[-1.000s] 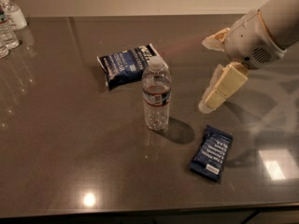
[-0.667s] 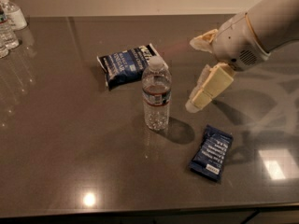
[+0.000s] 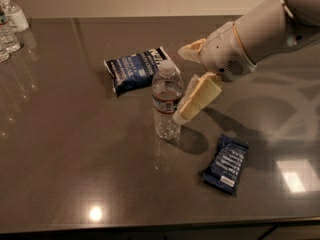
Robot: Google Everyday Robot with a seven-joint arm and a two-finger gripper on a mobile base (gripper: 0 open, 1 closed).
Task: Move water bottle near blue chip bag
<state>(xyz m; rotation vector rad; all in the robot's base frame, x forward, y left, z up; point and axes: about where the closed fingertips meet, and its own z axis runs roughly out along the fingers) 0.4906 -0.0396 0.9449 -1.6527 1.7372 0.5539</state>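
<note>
The water bottle (image 3: 166, 101) stands upright in the middle of the dark table (image 3: 75, 154); it is clear and ribbed, with a white cap and a dark label band. The blue chip bag (image 3: 136, 68) lies flat just behind it to the left, close to it but apart. My gripper (image 3: 181, 85) comes in from the right at the bottle's right side, open and empty. Its near cream finger (image 3: 197, 98) has its tip right at the bottle's label height; the far finger (image 3: 191, 49) is up and to the right of the cap.
A narrow dark blue packet (image 3: 226, 163) lies front right of the bottle. Small clear bottles and a pump bottle (image 3: 11, 19) stand at the far left edge. The table's front edge runs along the bottom.
The gripper and arm have moved left, from well clear of the bottle to right beside it. The bottle, chip bag and packet have not moved.
</note>
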